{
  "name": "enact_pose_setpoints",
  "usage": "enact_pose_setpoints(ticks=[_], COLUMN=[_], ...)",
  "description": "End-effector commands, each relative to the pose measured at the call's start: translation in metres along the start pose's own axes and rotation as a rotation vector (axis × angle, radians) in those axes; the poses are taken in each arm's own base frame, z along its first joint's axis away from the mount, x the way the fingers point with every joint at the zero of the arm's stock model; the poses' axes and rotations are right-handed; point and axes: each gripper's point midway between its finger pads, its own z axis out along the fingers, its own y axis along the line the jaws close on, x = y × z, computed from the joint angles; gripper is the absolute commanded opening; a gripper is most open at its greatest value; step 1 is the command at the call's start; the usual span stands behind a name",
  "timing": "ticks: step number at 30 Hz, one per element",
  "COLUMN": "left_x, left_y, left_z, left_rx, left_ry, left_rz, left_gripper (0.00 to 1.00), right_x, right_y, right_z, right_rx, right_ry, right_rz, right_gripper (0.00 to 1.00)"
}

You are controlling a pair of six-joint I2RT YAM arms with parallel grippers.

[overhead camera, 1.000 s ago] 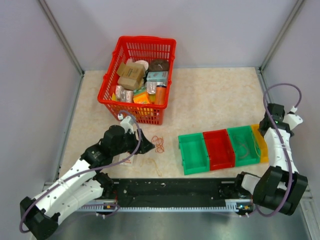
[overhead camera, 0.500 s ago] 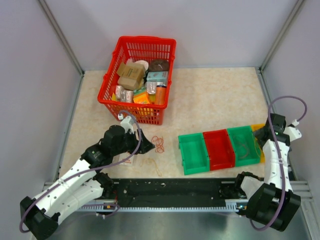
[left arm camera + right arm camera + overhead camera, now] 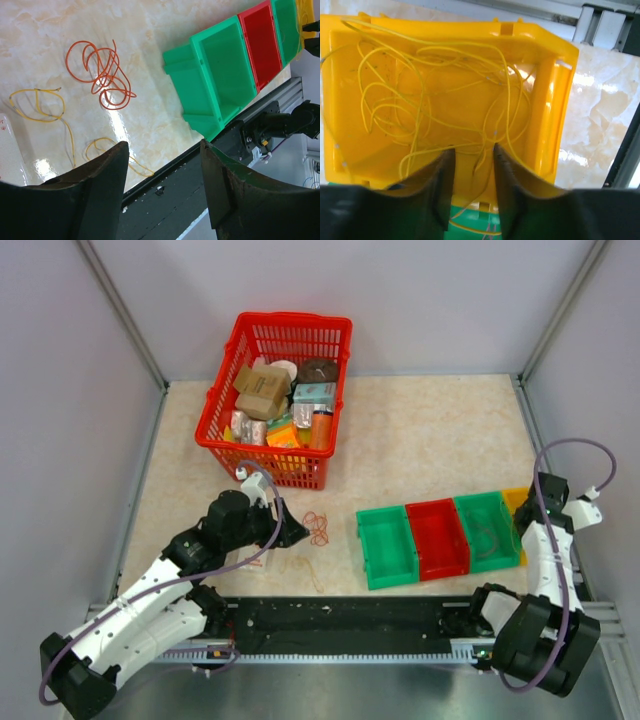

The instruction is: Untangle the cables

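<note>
Wide view first: the pale marbled table (image 3: 430,430) carries everything. The left arm (image 3: 150,600) reaches in from the near left corner toward the middle. The right arm (image 3: 545,570) stands folded at the near right, with its wrist above the end of the bin row. A black rail (image 3: 340,625) runs along the near edge between the two bases.

At the back sits a red basket (image 3: 295,318), packed with boxes and packets. Front right, four bins stand side by side and touching. There is a green bin (image 3: 385,545), a red bin (image 3: 437,537) and a second green bin (image 3: 478,499) with one thin loop lying in it. The yellow bin (image 3: 547,100) closes the right end, mostly hidden under the arm in the top view.

Now the left gripper (image 3: 162,150): it hangs well above the table with its jaws partly open and nothing between them. Just ahead of it lies the orange tangle (image 3: 100,75), on bare table between the basket and the first green bin. Beside that tangle lie loose yellow strands (image 3: 42,102), near it but seemingly not knotted into it. One strand curls close to the left finger.

Over to the right gripper (image 3: 472,150): it points at a slant down into the yellow bin. Its jaws stand apart with a narrow gap, and it has no grip on anything. Below it a heap of yellow wire loops (image 3: 435,100) covers the bin floor. A strand or two shows through the gap, but I cannot tell whether the fingers touch them.
</note>
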Motion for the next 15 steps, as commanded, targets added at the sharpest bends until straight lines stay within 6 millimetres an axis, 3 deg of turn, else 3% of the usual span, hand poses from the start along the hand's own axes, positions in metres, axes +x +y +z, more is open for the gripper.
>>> enact_pose_setpoints(ticks=[1, 5, 11, 15], left_x=[-0.011, -0.010, -0.011, -0.010], left_y=[-0.009, -0.008, -0.010, -0.008], left_z=[0.000, -0.001, -0.002, -0.001], left_rx=[0.033, 0.027, 0.034, 0.030], left_ry=[-0.036, -0.035, -0.041, -0.033], left_rz=[0.030, 0.029, 0.030, 0.033], left_gripper=[0.63, 0.63, 0.63, 0.64], right_x=[-0.004, -0.008, -0.014, -0.023], right_y=[0.003, 0.006, 0.007, 0.018], right_z=[0.012, 0.026, 0.041, 0.027], right_rx=[0.004, 0.024, 0.069, 0.005], right_ry=[-0.010, -0.019, -0.014, -0.003], right_rz=[0.031, 0.024, -0.031, -0.076], right_gripper=[0.22, 0.01, 0.00, 0.01])
